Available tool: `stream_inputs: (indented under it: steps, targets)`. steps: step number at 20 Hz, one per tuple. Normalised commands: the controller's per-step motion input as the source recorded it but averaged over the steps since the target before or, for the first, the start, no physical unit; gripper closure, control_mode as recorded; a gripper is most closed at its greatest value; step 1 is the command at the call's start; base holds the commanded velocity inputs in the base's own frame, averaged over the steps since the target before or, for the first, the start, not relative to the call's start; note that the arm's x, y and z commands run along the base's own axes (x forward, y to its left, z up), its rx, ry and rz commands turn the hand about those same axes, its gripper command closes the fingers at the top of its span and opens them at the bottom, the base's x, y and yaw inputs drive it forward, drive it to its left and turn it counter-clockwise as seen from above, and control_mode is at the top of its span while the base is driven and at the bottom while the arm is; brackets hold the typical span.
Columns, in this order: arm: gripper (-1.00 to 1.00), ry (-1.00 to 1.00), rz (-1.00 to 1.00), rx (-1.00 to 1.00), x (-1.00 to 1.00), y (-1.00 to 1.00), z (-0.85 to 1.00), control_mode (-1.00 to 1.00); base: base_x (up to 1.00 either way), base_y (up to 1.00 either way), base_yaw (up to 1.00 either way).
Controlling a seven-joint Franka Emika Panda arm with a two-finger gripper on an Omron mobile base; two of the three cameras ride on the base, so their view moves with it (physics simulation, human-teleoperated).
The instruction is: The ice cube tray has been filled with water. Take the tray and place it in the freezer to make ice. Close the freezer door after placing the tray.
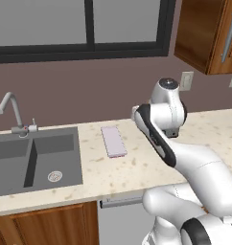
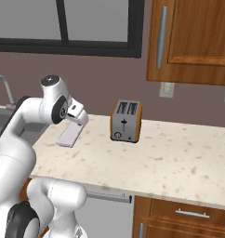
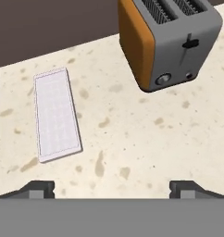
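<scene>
The ice cube tray (image 1: 113,141) lies flat on the beige counter (image 1: 137,170), just right of the sink. It is thin, narrow and pale lavender-white. From the hand view the tray (image 3: 56,113) sits left of centre, with its long side running away from me. My gripper (image 3: 112,189) hovers above the counter, to the right of the tray and short of it. It is open, its two tips set wide apart with nothing between them. In the right base view my hand (image 2: 76,114) hangs just above the tray (image 2: 70,135). The freezer and its door are out of view.
A grey and orange toaster (image 2: 126,121) stands on the counter to the right of the tray, close to the wall. The sink (image 1: 36,158) and its faucet (image 1: 12,112) are on the left. Wooden wall cabinets (image 2: 193,37) hang above the right side.
</scene>
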Motion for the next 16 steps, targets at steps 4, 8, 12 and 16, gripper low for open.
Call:
stream_inputs:
  steps: [4, 8, 12, 16]
  targets:
    - [-1.0, 0.0, -0.18, 0.11, 0.34, 0.15, -0.02, -1.0, 0.0, 0.0, 0.0]
    - [-1.0, 0.0, -0.14, 0.08, 0.47, 0.14, -0.04, -1.0, 0.0, 0.0, 0.0]
    - [-1.0, 0.0, -0.1, 0.0, 0.46, 0.15, -0.01, -1.0, 0.0, 0.0, 0.0]
    - [-1.0, 0.0, -0.05, 0.0, 0.4, 0.1, -0.06, -1.0, 0.0, 0.0, 0.0]
